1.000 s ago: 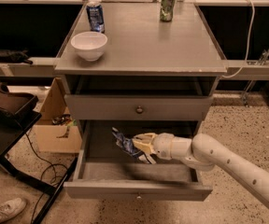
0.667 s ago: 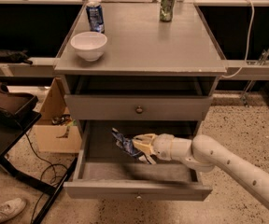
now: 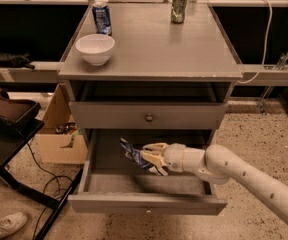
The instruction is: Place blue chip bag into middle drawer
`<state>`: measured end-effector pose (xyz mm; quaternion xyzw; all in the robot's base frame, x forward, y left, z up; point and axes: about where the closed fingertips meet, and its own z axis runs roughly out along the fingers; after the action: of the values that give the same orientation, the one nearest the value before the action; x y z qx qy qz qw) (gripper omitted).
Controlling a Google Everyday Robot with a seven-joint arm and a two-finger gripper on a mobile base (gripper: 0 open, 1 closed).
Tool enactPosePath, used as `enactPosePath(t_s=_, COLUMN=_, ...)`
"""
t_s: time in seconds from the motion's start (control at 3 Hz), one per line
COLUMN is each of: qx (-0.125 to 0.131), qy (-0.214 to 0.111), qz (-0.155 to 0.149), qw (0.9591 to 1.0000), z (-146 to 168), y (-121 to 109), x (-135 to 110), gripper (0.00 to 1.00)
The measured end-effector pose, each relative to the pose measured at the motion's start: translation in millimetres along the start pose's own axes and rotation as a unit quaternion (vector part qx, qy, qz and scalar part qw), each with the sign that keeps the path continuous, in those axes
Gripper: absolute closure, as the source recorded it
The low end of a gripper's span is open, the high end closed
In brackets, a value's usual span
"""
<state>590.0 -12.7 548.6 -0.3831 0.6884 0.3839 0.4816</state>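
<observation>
The middle drawer [image 3: 109,181] is pulled open below the closed upper drawer. My gripper [image 3: 152,159] reaches in from the right on its white arm and is opening to release the blue chip bag [image 3: 134,155]. The crinkled dark-blue bag with white patches is at the fingers over the drawer's inside, left of centre, a little above the grey floor. Its right part is hidden by the fingers.
On the cabinet top [image 3: 184,49] stand a white bowl [image 3: 95,48], a blue-and-white can [image 3: 102,18] and a green can [image 3: 178,6]. A cardboard box [image 3: 59,134] sits left of the cabinet. A black stand [image 3: 9,119] and cables lie at the far left.
</observation>
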Motion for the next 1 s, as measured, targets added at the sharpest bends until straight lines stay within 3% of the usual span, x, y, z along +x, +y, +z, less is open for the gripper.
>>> enactPosePath(t_s=0.33, qx=0.000, qy=0.000, qz=0.000, qw=1.0000, z=0.0, y=0.0, x=0.0, gripper=0.07)
enactPosePath(t_s=0.67, qx=-0.010, qy=0.001, qz=-0.004, qw=0.9999, z=4.3, y=2.1, x=-0.7, gripper=0.00)
enactPosePath(t_s=1.0, qx=-0.019, qy=0.004, qz=-0.011, qw=0.9997, z=5.3, y=3.9, x=-4.1, gripper=0.00)
